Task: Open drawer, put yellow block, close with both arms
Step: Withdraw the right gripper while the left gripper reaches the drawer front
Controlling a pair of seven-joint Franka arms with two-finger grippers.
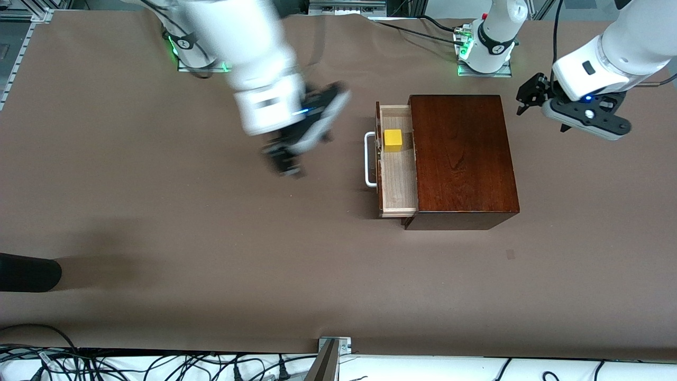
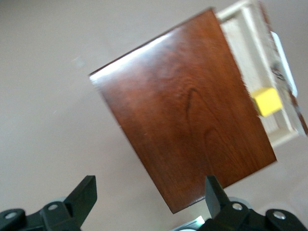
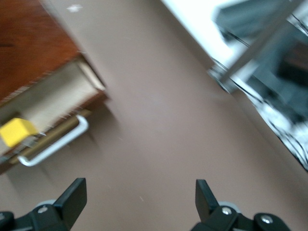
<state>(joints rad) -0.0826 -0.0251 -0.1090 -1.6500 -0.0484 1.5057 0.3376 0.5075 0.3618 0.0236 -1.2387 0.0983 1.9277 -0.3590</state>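
A wide brown table (image 1: 158,222) fills the scene, with black cables lying along its edge nearest to the front camera. On it stands a glossy dark mahogany rectangular wooden box (image 1: 460,159), toward the left arm's end of the table. Its drawer (image 1: 398,180), a pale light-wood tray with a dark reddish-brown front, is pulled out toward the right arm's end. A white U-shaped bar handle (image 1: 369,159) is fixed on the drawer front.

The small bright yellow cube block (image 1: 393,139) lies inside the open drawer, on the tray floor, in the part farther from the front camera. It is close to the drawer front and touches nothing else that I can see. In the left wrist view the block (image 2: 267,101) shows just past the edge of the box top (image 2: 187,125).

The right gripper (image 1: 288,153), black with two fingers, hangs over the bare table between the right arm's base and the drawer handle, apart from the handle. Its fingers (image 3: 72,197) are spread wide and hold nothing; this arm appears blurred.

The left gripper (image 1: 530,95) is in the air beside the box, at the left arm's end of the table, near the edge of the box farther from the front camera. Its fingers (image 2: 85,192) are also released, with nothing between them.
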